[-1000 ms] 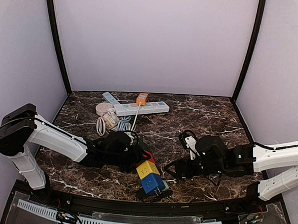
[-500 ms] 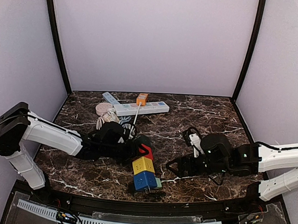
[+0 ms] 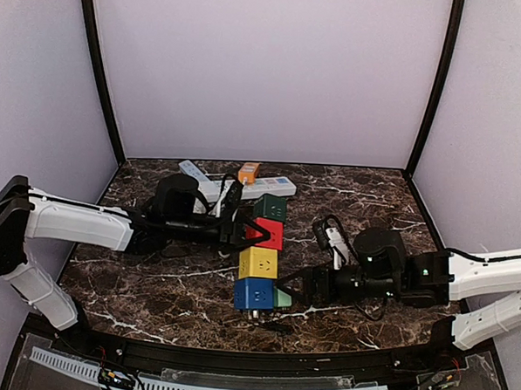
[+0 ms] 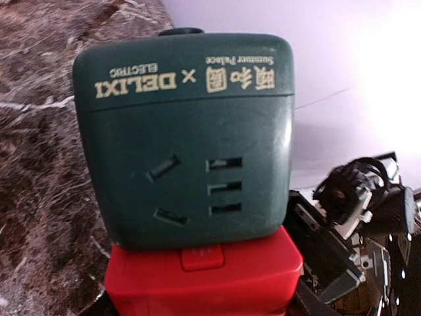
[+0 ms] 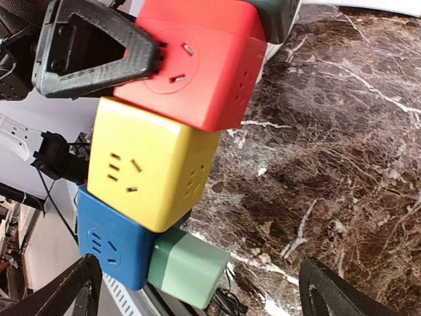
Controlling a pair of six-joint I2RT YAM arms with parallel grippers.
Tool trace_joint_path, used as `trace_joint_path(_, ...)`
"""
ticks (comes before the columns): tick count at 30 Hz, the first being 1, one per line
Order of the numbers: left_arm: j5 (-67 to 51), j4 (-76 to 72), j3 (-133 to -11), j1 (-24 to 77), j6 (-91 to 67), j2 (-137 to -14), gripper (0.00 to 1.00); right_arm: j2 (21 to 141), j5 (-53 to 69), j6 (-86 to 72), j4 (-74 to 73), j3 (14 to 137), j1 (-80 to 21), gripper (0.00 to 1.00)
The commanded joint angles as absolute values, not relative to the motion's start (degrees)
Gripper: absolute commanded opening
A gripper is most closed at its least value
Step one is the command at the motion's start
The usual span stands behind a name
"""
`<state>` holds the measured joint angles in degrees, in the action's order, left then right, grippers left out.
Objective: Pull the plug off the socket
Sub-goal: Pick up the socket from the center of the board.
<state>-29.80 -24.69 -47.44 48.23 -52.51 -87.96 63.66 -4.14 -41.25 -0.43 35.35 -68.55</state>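
The row of colored socket blocks (image 3: pixel 259 263) is in the middle of the desk, toward the near edge. The pale green plug (image 3: pixel 282 297) sticks out of the blue block (image 3: pixel 254 293). The left tool (image 3: pixel 239 230) holds the red block (image 3: pixel 267 234) tight. The right tool (image 3: pixel 308 289) is wide open, just beside the plug. The plug looks hard, smooth and light, so pinch its flat sides and pull straight out.
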Motion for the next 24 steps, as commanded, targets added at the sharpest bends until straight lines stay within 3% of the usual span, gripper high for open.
trace_joint_path(1, -40.7, -39.2, -49.0, 48.3, -50.8, -82.0, 0.27, 63.3, 0.8, -41.5, 7.4, 35.5, -66.7, 0.98)
trace_joint_path(9, -50.5, -43.3, -51.9, 47.8, -50.4, -82.0, 0.26, 61.7, 13.4, -40.1, 20.7, 31.8, -63.7, 0.99)
trace_joint_path(24, -53.4, -56.4, -51.5, 47.8, -53.1, -83.9, 0.22, 72.6, 15.7, -43.6, 34.5, 35.3, -65.8, 0.98)
